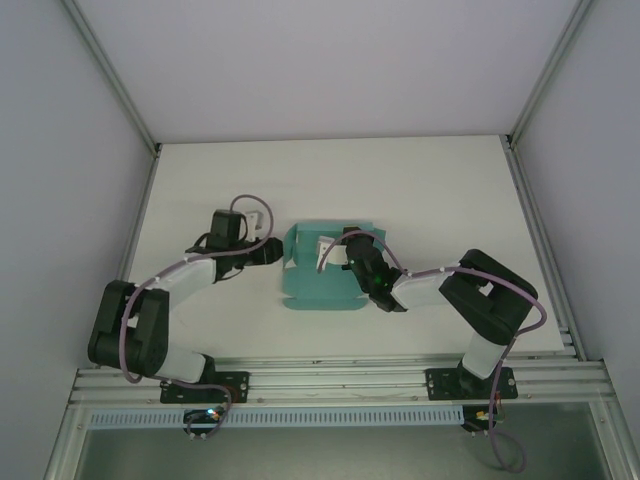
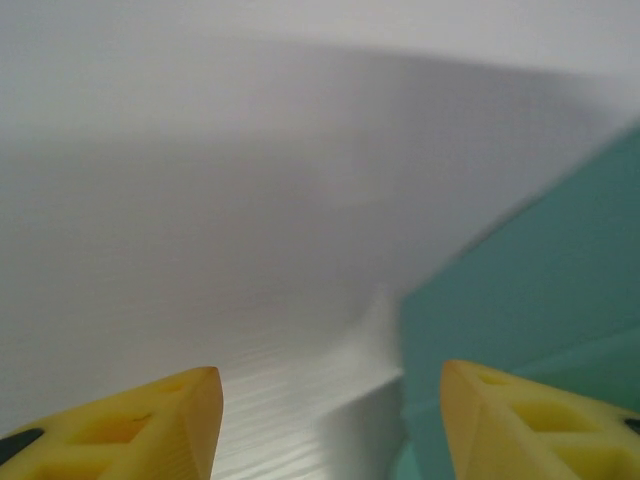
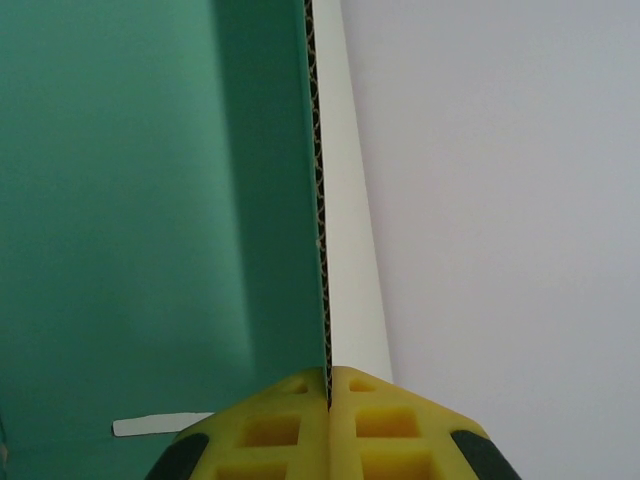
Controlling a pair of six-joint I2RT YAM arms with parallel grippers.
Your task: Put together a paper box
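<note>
Teal card, the paper box (image 1: 318, 290) lies half-folded in the middle of the table (image 1: 420, 180) between the two arms, base flat and far panels raised. The right gripper (image 3: 329, 385) is the nearer: its yellow fingers are pressed together on an upright flap, whose corrugated edge runs straight away from the wrist. The left gripper (image 2: 330, 430) hangs just off the box's left side, jaws wide apart and holding nothing (the card sits to its right). From above the card looks nearly square, so I cannot name a long axis. The next fold, I judge, turns on the left gripper swinging the box's left flap inward.
</note>
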